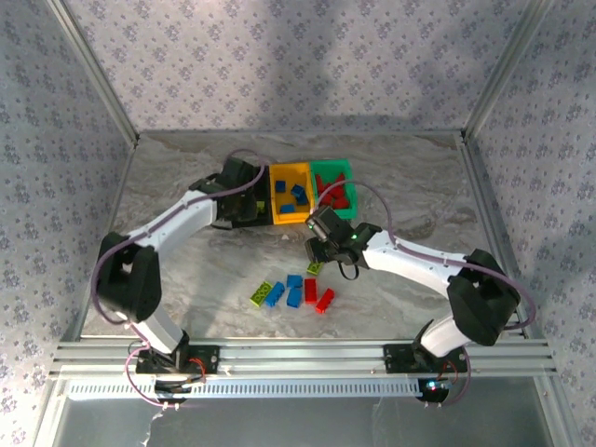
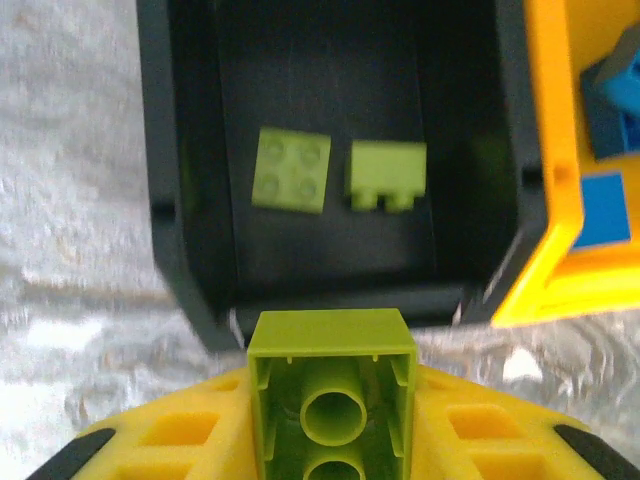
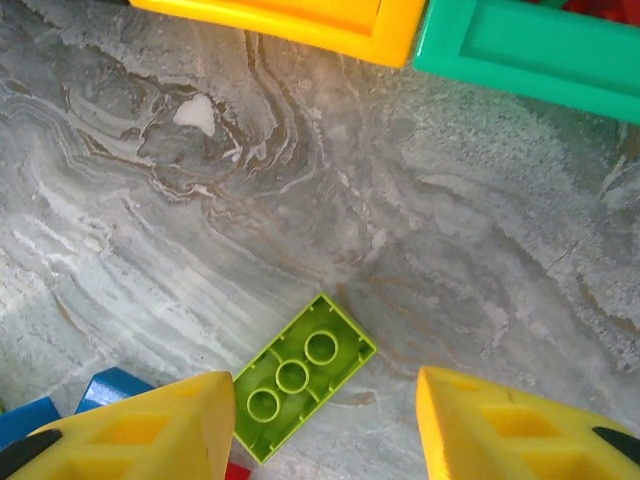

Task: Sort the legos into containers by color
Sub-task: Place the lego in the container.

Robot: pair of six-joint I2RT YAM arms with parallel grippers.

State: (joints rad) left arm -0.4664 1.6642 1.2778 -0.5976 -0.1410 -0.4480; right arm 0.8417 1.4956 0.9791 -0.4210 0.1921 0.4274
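At the bottom of the left wrist view, the left gripper (image 2: 330, 455) is clamping a lime brick (image 2: 330, 345) between its yellow fingers, hollow underside facing the camera. At twelve o'clock from it, the black bin (image 2: 190, 250) is lying open with two lime bricks (image 2: 291, 171) resting on its floor. The held brick is hanging at the bin's near wall, seemingly not yet over the floor. At two o'clock, the orange bin (image 2: 555, 200) is sitting tight against the black one and holding blue bricks (image 2: 603, 210).

In the right wrist view, the right gripper (image 3: 325, 405) is hovering with its jaws apart over the marbled table (image 3: 200, 200). A second lime brick (image 3: 300, 378) is lying flat, hollow underside up, between the two fingers. It is nearer the finger at eight o'clock, and neither finger appears to be touching it.

From above, the green bin (image 1: 333, 166) is sitting at three o'clock of the orange bin and holding red bricks (image 1: 335, 196). At seven o'clock from the right gripper, six loose bricks (image 1: 294, 298) are waiting on the table: one lime, three blue, two red. The sort is looking a little past halfway. Each bin is carrying a single colour, while one brick is in hand and seven are lying unsorted.
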